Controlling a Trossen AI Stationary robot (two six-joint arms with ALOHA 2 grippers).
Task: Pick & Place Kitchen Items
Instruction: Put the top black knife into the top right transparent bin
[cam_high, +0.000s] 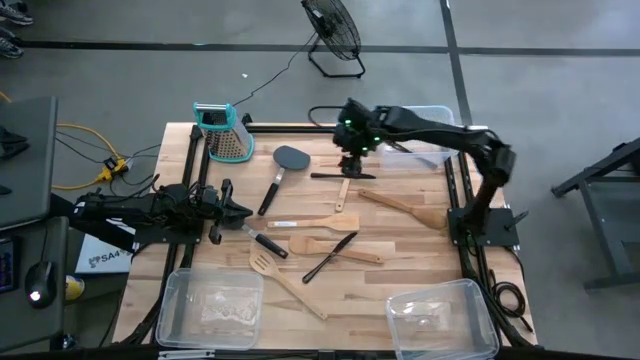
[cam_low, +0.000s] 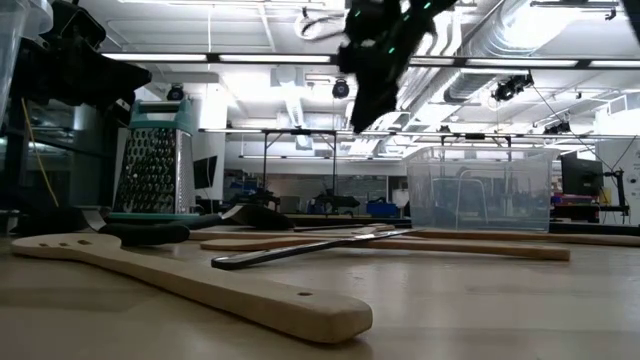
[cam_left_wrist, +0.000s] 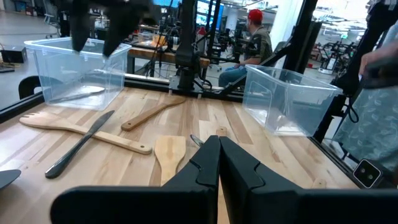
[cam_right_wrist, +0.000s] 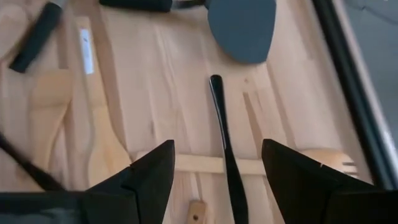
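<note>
Right gripper (cam_right_wrist: 217, 180): open, empty, above thin black tool (cam_right_wrist: 225, 149) | Left gripper (cam_left_wrist: 217, 163): shut, empty | Risk: tool overlaps wooden fork (cam_right_wrist: 261, 163); grasp could snag both.

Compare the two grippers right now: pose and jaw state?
Left gripper: raised over the table's left side, pointing across it, jaws shut and holding nothing. Right gripper: raised above the far middle, pointing down, jaws open astride a thin black tool lying on the table below, not touching it. Both are dark two-finger grippers, and neither holds anything.
</note>
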